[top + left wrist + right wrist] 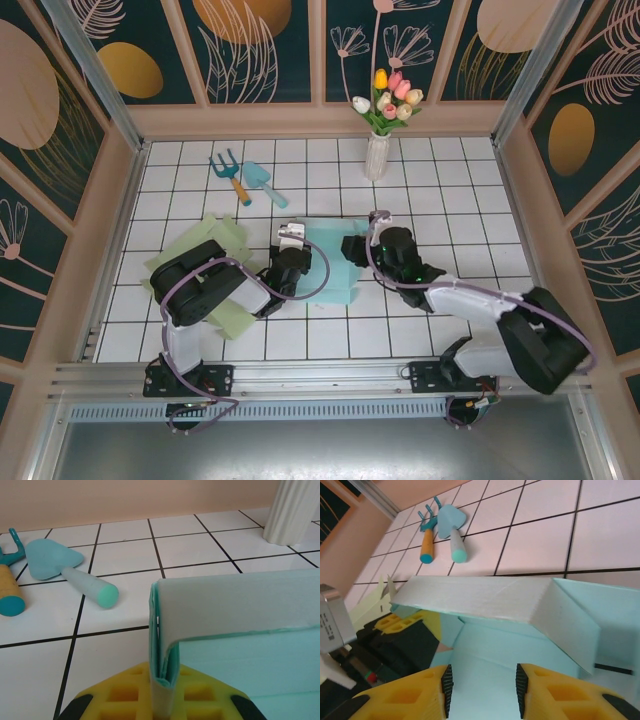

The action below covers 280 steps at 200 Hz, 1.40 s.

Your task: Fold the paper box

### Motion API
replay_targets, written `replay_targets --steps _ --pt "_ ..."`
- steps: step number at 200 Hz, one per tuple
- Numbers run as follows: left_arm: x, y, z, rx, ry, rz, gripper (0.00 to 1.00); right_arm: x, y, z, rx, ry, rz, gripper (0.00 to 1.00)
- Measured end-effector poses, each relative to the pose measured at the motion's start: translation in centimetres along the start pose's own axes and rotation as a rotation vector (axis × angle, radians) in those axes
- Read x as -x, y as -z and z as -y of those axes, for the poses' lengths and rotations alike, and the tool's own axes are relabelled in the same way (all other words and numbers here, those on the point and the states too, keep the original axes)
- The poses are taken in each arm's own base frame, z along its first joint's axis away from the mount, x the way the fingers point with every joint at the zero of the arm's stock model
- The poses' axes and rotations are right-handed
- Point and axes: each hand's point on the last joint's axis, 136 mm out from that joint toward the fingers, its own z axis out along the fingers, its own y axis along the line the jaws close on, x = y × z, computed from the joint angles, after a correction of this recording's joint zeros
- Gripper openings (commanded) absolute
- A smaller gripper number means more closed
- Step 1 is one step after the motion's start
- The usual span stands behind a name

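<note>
**Item: paper box [335,262].** Pale teal card, partly folded, on the white tiled table [450,190], mid-table between the two arms. One wall is doubled over along the left edge. A long flap stands along the far side, white face outward.

**Handling (judged).** Light, thin and springy. Creased panels will likely lift back unless pressed. It could slide on the glossy tiles and would crush or tear under a hard pinch. Best held on a doubled wall or close to a crease, not mid-panel.

**Left gripper [162,687].** Closed on the doubled left wall, with the card pinched upright between the yellow fingers [120,692].

**Right gripper [482,690].** Pads apart, nothing between them, poised over the box floor just near of the long flap.

**Left arm [200,280].** Elbow bent on the near left, forearm reaching right to the box's left edge.

**Right arm [470,300].** Lying low from the near right, wrist angled left at the box's right side.

**Nearby.** A toy trowel [60,567] lies beyond the box, well apart from it.
</note>
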Motion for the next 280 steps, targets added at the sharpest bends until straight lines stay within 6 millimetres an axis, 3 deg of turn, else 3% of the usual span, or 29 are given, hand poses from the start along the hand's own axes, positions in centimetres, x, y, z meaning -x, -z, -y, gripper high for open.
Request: replay_targets --steps 33,64,90,106,128,159,218,280 --pt "0.0 -0.1 0.2 -0.006 -0.009 -0.003 0.0 1.8 3.2 2.2 -0.149 0.057 0.063 0.46" --pt "0.0 -0.2 0.3 -0.006 -0.024 -0.003 0.0 3.8 5.7 7.1 -0.346 0.042 0.158 0.46" --pt "0.1 -0.4 0.5 -0.005 -0.029 -0.002 0.0 1.7 6.3 11.5 -0.451 0.008 0.124 0.46" --pt "0.0 -0.5 0.5 -0.006 -0.03 -0.002 0.0 0.1 5.8 12.8 -0.474 -0.002 0.069 0.46" --pt "0.0 -0.5 0.5 -0.006 -0.03 -0.002 0.0 -1.6 4.3 13.0 -0.444 -0.005 0.002 0.46" --pt "0.0 -0.5 0.5 -0.006 -0.031 -0.002 0.0 -2.4 2.7 12.5 -0.385 0.014 -0.03 0.46" --pt "0.0 -0.5 0.5 -0.005 -0.032 -0.003 0.0 -1.7 0.7 11.8 -0.333 0.102 -0.027 0.46" --pt "0.0 -0.6 0.6 -0.005 -0.031 -0.003 0.0 -1.4 0.1 10.1 -0.241 0.143 -0.023 0.46"
